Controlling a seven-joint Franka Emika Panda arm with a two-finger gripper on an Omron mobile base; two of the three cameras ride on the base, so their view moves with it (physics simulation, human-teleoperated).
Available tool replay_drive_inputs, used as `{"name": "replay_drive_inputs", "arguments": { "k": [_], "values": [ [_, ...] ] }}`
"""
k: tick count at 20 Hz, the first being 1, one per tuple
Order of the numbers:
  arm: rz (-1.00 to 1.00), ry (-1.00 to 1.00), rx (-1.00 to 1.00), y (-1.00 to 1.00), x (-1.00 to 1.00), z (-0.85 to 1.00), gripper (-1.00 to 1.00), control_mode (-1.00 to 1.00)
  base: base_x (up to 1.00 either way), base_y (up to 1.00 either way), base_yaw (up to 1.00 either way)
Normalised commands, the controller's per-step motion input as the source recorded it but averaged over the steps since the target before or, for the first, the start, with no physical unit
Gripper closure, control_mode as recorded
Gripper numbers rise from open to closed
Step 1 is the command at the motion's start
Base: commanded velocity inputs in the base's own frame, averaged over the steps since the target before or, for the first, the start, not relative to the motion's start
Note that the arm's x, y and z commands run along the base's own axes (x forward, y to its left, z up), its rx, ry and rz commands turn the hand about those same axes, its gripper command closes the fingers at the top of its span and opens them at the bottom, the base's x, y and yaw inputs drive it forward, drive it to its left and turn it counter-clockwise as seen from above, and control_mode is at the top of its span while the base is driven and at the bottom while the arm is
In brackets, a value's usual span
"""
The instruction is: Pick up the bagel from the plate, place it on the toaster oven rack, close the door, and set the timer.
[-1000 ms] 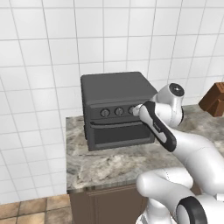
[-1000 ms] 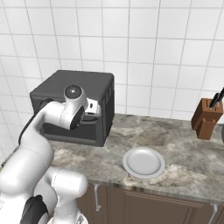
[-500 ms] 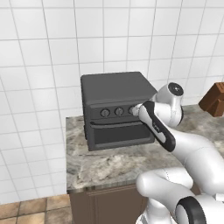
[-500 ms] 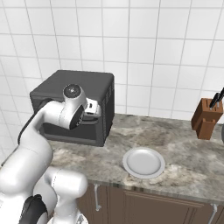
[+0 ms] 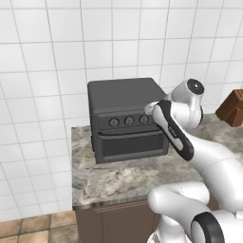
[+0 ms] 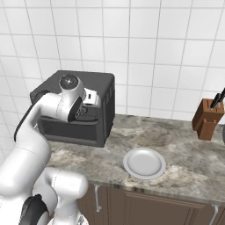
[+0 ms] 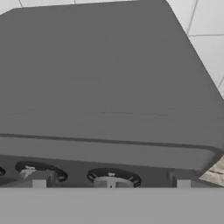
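The dark grey toaster oven [image 5: 124, 97] stands on the counter with its door [image 5: 133, 145] shut. My gripper [image 7: 111, 181] hovers at the right end of the knob row [image 5: 129, 120], just above and in front of it. Its two tips are open, wide apart on either side of a knob [image 7: 113, 177] without touching it. The hand [image 5: 151, 109] covers part of the rightmost knob. To the right of the oven [image 6: 94, 88] lies the round white plate [image 6: 144, 163], with nothing on it. The bagel and the toaster oven rack are out of view.
A brown knife block [image 6: 205, 119] stands at the far right of the marble counter [image 6: 184, 149], against the tiled wall. My arm's elbow [image 5: 190, 97] reaches across the oven's right side. Brown cabinet fronts [image 6: 145, 211] run below the counter edge.
The hand has risen to just above the knob row. The oven, its door and the plate have not moved.
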Motion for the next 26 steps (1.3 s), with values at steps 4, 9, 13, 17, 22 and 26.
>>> {"name": "replay_drive_inputs", "arguments": {
  "k": [4,9,13,17,22,26],
  "values": [
    [0.0,-0.01,0.0,-0.03,0.15,0.12,-1.0,-1.0,0.0,0.0,0.0],
    [0.0,0.01,0.0,-0.04,0.03,-0.13,-1.0,-1.0,0.0,0.0,0.0],
    [0.0,0.0,0.0,0.0,-0.5,-0.24,-1.0,-1.0,0.0,0.0,0.0],
    [0.0,0.0,0.0,0.0,-0.56,0.0,-1.0,-1.0,0.0,0.0,0.0],
    [0.0,0.0,0.0,0.0,-0.01,0.0,-1.0,-1.0,0.0,0.0,0.0],
    [0.0,0.0,0.0,0.0,0.37,0.0,-1.0,-1.0,0.0,0.0,0.0]
  ]
}}
